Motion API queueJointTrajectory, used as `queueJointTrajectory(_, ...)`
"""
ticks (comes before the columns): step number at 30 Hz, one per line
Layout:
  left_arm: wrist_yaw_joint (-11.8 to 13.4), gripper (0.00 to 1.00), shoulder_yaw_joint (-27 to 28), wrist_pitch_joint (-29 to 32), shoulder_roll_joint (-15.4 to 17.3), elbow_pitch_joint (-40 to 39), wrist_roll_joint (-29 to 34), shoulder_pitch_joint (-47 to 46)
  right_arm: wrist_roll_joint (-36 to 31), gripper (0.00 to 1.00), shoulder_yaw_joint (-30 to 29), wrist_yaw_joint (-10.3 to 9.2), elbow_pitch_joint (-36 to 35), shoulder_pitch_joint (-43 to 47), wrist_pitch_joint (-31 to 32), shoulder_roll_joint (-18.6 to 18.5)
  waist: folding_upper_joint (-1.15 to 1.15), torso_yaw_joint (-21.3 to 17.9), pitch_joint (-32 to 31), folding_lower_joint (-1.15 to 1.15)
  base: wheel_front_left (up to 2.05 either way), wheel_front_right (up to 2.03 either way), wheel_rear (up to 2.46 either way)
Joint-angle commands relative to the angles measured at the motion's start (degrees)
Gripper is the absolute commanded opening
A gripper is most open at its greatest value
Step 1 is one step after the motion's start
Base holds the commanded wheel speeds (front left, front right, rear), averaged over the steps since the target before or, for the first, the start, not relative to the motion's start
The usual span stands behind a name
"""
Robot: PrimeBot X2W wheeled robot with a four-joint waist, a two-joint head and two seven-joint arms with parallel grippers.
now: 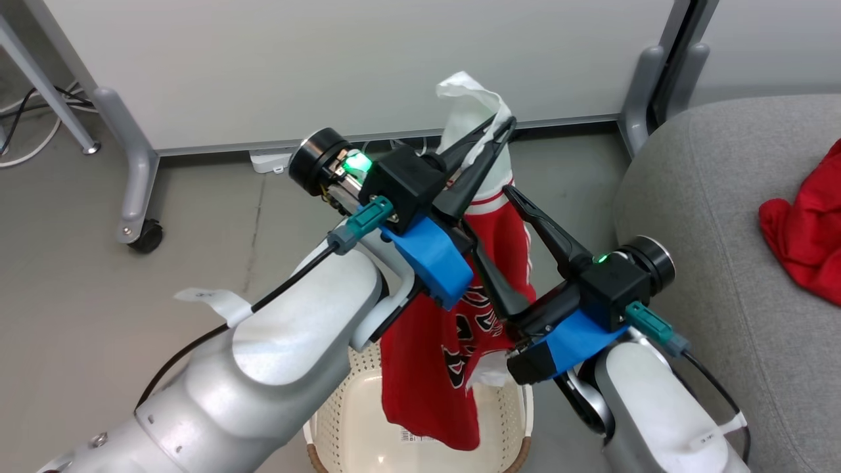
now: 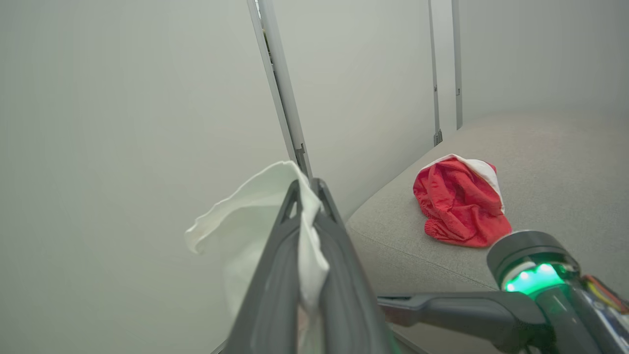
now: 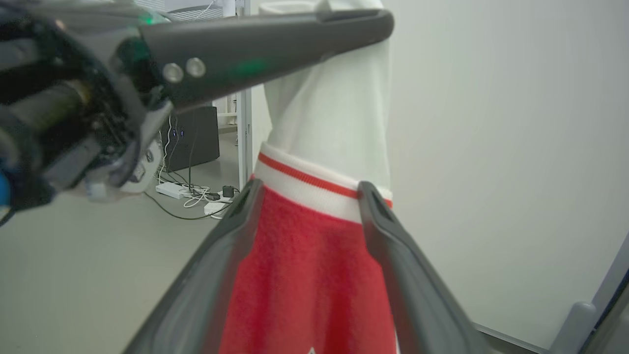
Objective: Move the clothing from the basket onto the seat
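Red jersey with black lettering and white trim (image 1: 420, 387): soft, light, limp, so I'd grab bunched fabric. It hangs over the cream perforated plastic basket (image 1: 341, 427). Left gripper (image 1: 504, 126) pinches its white top. Right gripper (image 1: 489, 220) is spread, with the jersey between its fingers. Grey fabric sofa (image 1: 709, 263) on the right holds a red and white garment (image 1: 808, 230).

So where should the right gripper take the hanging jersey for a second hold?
On the red cloth just below the striped trim, coming from the robot's right. The jersey hangs in a narrow column from the left gripper's pinch, and the open right gripper straddles it there.
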Motion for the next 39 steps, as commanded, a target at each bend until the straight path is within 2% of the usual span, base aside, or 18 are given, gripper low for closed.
queueJointTrajectory(1,-0.2,0.0,0.0,-0.2,-0.3,-0.1,0.2,-1.1,0.7,1.0,0.1,0.03,0.8,-1.4,-0.2,-0.1,0.0,0.3,0.2,-0.01,0.0,0.0,0.0)
queueJointTrajectory(12,-0.6,0.0,-1.5,-1.2,-3.1,-0.5,0.5,-2.1,-0.1,1.0,-1.9,0.03,7.3,-4.8,-0.2,0.0,0.0,2.1,0.4,-0.01,0.0,0.0,0.0)
queueJointTrajectory(23,-0.4,0.0,-2.0,-1.6,-3.5,-1.1,0.4,-2.8,2.4,1.0,-1.2,0.03,11.3,-5.9,-0.2,0.0,0.0,2.7,0.1,-0.01,0.0,0.0,0.0)
queueJointTrajectory(24,-0.3,0.0,-2.1,-1.6,-3.5,-1.2,0.4,-2.8,2.5,0.82,-0.9,0.03,11.6,-5.9,-0.2,0.0,0.0,2.7,0.0,-0.01,0.0,0.0,0.0)
queueJointTrajectory(25,-0.3,0.0,-2.1,-1.6,-3.4,-1.2,0.3,-2.7,2.9,0.15,-0.7,0.03,11.9,-5.9,-0.2,0.0,0.0,2.8,0.0,-0.01,0.0,0.0,0.0)
queueJointTrajectory(26,-0.2,0.0,-2.1,-1.6,-3.4,-1.2,0.3,-2.6,3.0,0.0,-0.5,0.03,12.1,-6.0,-0.2,0.0,0.0,2.8,0.0,-0.01,0.0,0.0,0.0)
queueJointTrajectory(39,0.2,0.0,-2.6,-1.8,-2.8,-0.6,-0.4,-2.0,3.8,0.0,0.0,0.03,12.2,-5.5,-0.2,0.0,0.0,2.4,-0.3,-0.01,0.0,0.0,0.0)
